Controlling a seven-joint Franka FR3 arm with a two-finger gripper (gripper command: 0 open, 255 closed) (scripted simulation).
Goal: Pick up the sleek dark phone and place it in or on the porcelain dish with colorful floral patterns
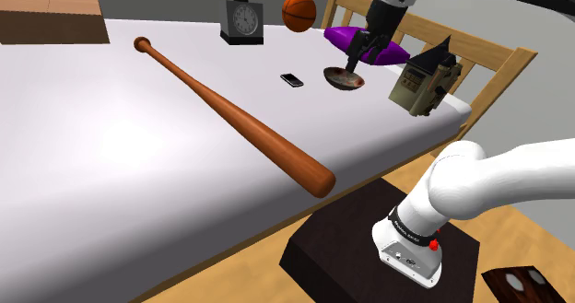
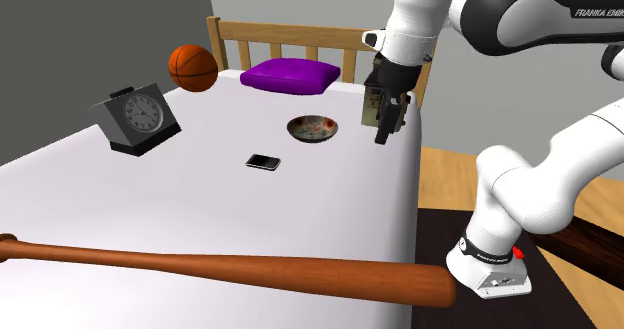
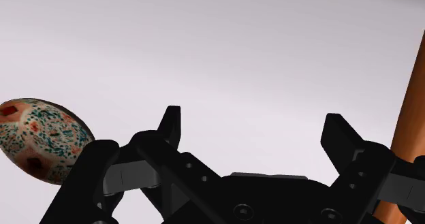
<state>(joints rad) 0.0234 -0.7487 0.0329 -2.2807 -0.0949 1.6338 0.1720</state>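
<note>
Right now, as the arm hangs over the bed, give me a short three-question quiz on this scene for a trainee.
1. True or false: the dark phone already lies in the floral bowl.
2. How does the end effector stand? A: open, holding nothing. B: shut on the phone. C: shut on the bowl.
3. Fill in: the long brown object lying across the white bed is a ____.

Key
1. False: the phone lies flat on the bed, apart from the bowl.
2. A.
3. Baseball bat.
</note>
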